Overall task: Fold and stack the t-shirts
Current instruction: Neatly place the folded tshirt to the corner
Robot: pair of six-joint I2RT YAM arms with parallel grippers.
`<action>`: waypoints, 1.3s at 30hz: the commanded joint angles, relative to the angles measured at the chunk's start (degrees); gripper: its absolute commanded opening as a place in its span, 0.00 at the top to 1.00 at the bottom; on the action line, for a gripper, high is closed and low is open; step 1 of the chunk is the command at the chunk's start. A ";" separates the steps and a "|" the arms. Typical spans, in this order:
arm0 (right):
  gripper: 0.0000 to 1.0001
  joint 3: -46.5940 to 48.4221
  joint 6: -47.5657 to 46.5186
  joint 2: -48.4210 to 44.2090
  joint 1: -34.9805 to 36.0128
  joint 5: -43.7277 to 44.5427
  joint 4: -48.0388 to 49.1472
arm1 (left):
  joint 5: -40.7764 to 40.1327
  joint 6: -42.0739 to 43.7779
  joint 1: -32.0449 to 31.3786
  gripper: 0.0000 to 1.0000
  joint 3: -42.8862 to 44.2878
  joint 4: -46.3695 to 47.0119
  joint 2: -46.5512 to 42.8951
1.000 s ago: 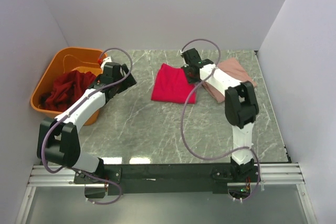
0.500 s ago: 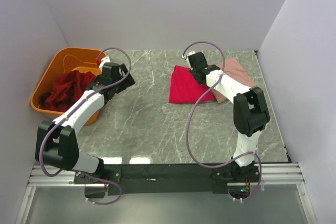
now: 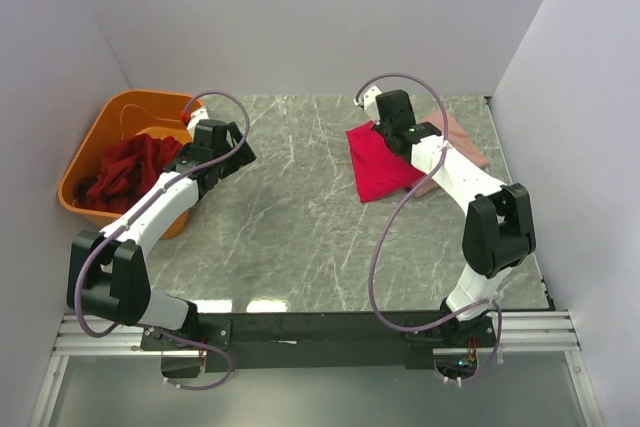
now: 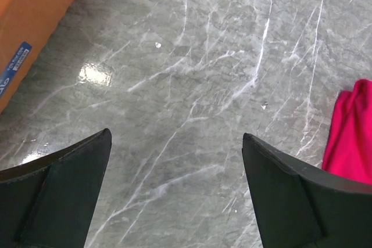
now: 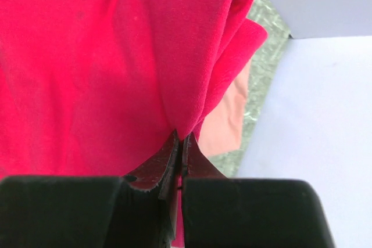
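Note:
The bright crimson-pink t-shirt [image 3: 380,162] is held up folded by my right gripper over the back right of the table, partly over the pale salmon-pink t-shirt [image 3: 462,137]. My right gripper [image 3: 385,117] is shut on the crimson shirt's edge [image 5: 192,56]; the salmon shirt [image 5: 229,120] shows beneath it in the right wrist view. Dark maroon-red t-shirts [image 3: 125,169] sit bunched in the orange tub [image 3: 105,127]. My left gripper [image 3: 232,147] is open and empty over bare table beside the tub. The crimson shirt's edge [image 4: 351,137] shows at the right of the left wrist view.
The tub's orange wall [image 4: 35,21] with a blue label is close on the left of my left gripper. White walls enclose the table at the back and both sides [image 3: 560,97]. The right wall is near the salmon shirt.
My right gripper has lifted the crimson shirt and moved it to the right, over the salmon shirt. The left arm has hardly moved.

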 commanded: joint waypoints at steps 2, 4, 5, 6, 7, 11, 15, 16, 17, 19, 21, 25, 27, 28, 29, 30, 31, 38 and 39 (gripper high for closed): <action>1.00 2.04 -4.89 -3.92 -1.63 1.14 0.58 | -1.51 1.13 0.32 0.00 -0.18 0.60 -2.68; 1.00 2.92 -5.95 -4.36 -1.98 0.87 -0.12 | -1.60 1.13 0.32 0.01 -0.18 0.60 -2.42; 1.00 3.35 -6.21 -4.37 -2.07 0.78 -0.56 | -1.60 1.13 0.41 0.00 -0.18 0.60 -2.42; 1.00 4.14 -6.73 -4.45 -2.24 0.78 -1.44 | -1.69 1.13 0.41 0.01 -0.18 0.60 -2.33; 1.00 4.58 -6.91 -4.45 -2.42 0.78 -1.97 | -1.78 1.13 0.50 0.01 -0.18 0.60 -2.33; 1.00 6.70 -7.44 -4.45 -2.68 1.66 -4.96 | -2.56 1.05 0.67 0.01 -0.27 0.51 -2.42; 1.00 7.05 -7.71 -5.33 -3.47 0.79 -5.75 | -2.74 1.13 1.03 0.00 -0.62 0.60 -2.77; 1.00 7.31 -7.53 -5.33 -3.56 0.61 -6.19 | -2.66 1.13 1.11 0.01 -0.71 0.69 -2.86; 1.00 7.57 -7.44 -5.42 -3.74 0.34 -6.45 | -2.57 1.22 1.20 0.01 -0.71 0.69 -2.86; 1.00 8.54 -7.53 -5.25 -4.53 0.17 -6.98 | -2.65 1.13 1.29 0.01 -0.71 0.69 -2.94; 1.00 10.11 -7.79 -4.90 -4.97 0.17 -7.68 | -2.74 1.22 1.47 0.01 -0.80 0.60 -2.94; 1.00 13.90 -7.27 -3.67 -7.16 -2.19 -9.44 | -2.74 1.22 1.73 0.01 -0.97 0.86 -3.03; 1.00 15.22 -6.74 -3.23 -8.39 -3.52 -9.44 | -2.83 1.22 1.90 0.01 -0.89 0.69 -2.77; 1.00 15.57 -6.48 -2.44 -9.61 -4.22 -9.53 | -2.92 1.22 1.91 0.01 -0.80 0.60 -2.77; 1.00 15.92 -6.04 -1.91 -10.24 -5.45 -9.70 | -3.01 1.22 1.99 0.01 -0.71 0.51 -2.60; 1.00 16.54 -5.17 -1.21 -10.76 -5.98 -9.71 | -3.01 1.22 2.08 0.01 -0.71 0.51 -2.51; 1.00 16.80 -4.72 0.36 -11.47 -6.51 -9.71 | -2.92 1.31 2.08 0.01 -0.80 0.60 -2.42; 1.00 19.44 -1.03 11.00 -16.48 -7.91 -6.37 | -3.01 1.40 2.43 0.01 -0.54 0.51 -1.63; 1.00 19.96 -0.85 12.23 -17.18 -7.75 -5.41 | -2.92 1.40 2.52 0.00 -0.54 0.51 -1.45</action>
